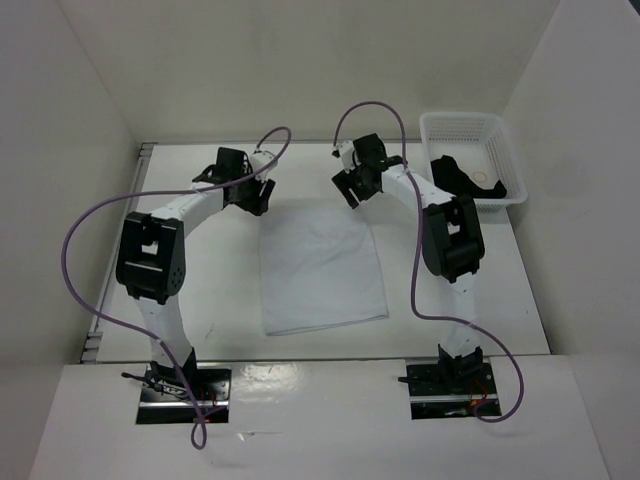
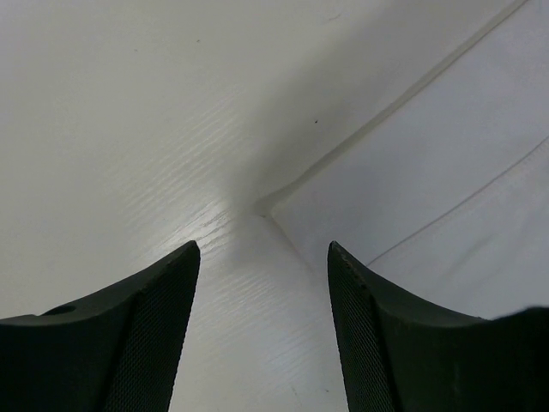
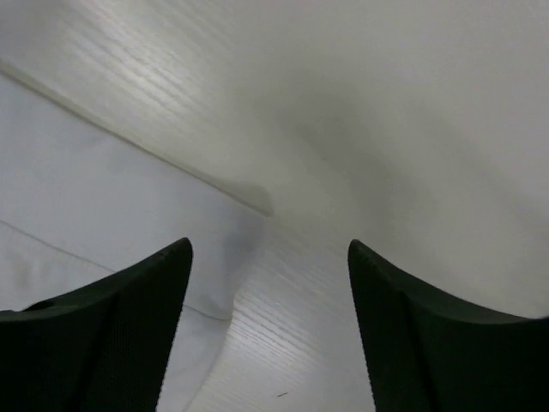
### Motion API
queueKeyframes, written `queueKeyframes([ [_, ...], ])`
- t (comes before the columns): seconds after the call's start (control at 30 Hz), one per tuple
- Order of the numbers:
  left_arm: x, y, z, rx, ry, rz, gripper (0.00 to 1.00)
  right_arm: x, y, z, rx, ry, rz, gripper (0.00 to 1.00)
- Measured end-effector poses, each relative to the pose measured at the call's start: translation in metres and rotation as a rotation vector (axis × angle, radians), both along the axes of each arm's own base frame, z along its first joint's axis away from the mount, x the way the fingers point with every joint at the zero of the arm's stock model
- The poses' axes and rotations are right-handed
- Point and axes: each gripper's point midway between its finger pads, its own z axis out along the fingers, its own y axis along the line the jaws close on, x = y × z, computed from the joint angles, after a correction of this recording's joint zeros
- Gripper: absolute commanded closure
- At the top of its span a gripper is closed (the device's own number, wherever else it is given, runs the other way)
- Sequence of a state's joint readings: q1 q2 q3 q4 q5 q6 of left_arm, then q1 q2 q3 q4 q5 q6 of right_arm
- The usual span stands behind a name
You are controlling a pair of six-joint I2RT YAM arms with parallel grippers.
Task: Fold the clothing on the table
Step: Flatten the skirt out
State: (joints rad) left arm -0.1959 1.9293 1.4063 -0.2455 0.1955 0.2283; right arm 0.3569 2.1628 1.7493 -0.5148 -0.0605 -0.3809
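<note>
Two robot arms reach across the white table point(image 1: 200, 290) towards the far edge of the clothing point(image 1: 322, 268), a plain white garment lying flat as a rough rectangle in the middle of the tabletop, between the two arms and slightly askew to the table's edges. The left gripper point(image 1: 245, 185) sits over the garment's far left corner and the right gripper point(image 1: 352, 180) over its far right corner. Both stand with their dark fingers spread wide and nothing caught between them.

Seen from the left wrist, the cloth's corner lies on the table just ahead of the gap between the fingers, with the fabric running off to the right and a thin seam line crossing it. From the right wrist the matching corner shows ahead of the gap and to the left, casting a soft shadow on the bare surface beside it. Whether either set of fingertips touches the table cannot be told.

At the table's far right corner stands a white lattice basket point(image 1: 470, 130) with a black garment point(image 1: 462, 178) heaped inside it, well apart from the white cloth. A purple cable point(image 1: 85, 225) loops out from each arm, and a metal rail point(image 1: 143, 152) runs along the table's left edge. White walls enclose the workspace on three sides
</note>
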Motion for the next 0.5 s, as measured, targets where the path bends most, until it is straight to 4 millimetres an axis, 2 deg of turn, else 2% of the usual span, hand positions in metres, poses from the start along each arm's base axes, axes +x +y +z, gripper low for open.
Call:
queueKeyframes([
  [0.03, 0.001, 0.003, 0.001, -0.003, -0.002, 0.009, 0.28, 0.003, -0.002, 0.002, 0.0, -0.009, -0.023, 0.15],
  [0.07, 0.001, 0.006, 0.004, -0.009, -0.002, 0.024, 0.2, 0.005, -0.003, 0.005, -0.001, -0.021, -0.042, 0.06],
  [0.1, 0.001, 0.01, 0.009, -0.015, -0.003, 0.041, 0.15, 0.006, -0.005, 0.011, 0.005, -0.034, -0.072, 0.02],
  [0.13, -0.001, 0.016, 0.015, -0.018, -0.005, 0.059, 0.03, 0.005, -0.008, 0.017, 0.01, -0.045, -0.094, 0.02],
  [0.2, -0.005, 0.025, 0.04, -0.028, -0.035, 0.098, 0.0, -0.002, -0.013, 0.04, 0.026, -0.079, -0.132, 0.02],
  [0.27, -0.013, 0.034, 0.084, -0.043, -0.106, 0.145, 0.0, -0.015, -0.021, 0.079, 0.057, -0.136, -0.167, 0.02],
  [0.3, -0.02, 0.038, 0.111, -0.054, -0.156, 0.168, 0.0, -0.024, -0.025, 0.107, 0.082, -0.185, -0.18, 0.02],
  [0.43, -0.06, 0.051, 0.224, -0.124, -0.392, 0.247, 0.0, -0.079, -0.055, 0.214, 0.199, -0.415, -0.25, 0.02],
  [0.5, -0.08, 0.058, 0.259, -0.155, -0.468, 0.283, 0.0, -0.109, -0.076, 0.238, 0.233, -0.492, -0.306, 0.02],
])
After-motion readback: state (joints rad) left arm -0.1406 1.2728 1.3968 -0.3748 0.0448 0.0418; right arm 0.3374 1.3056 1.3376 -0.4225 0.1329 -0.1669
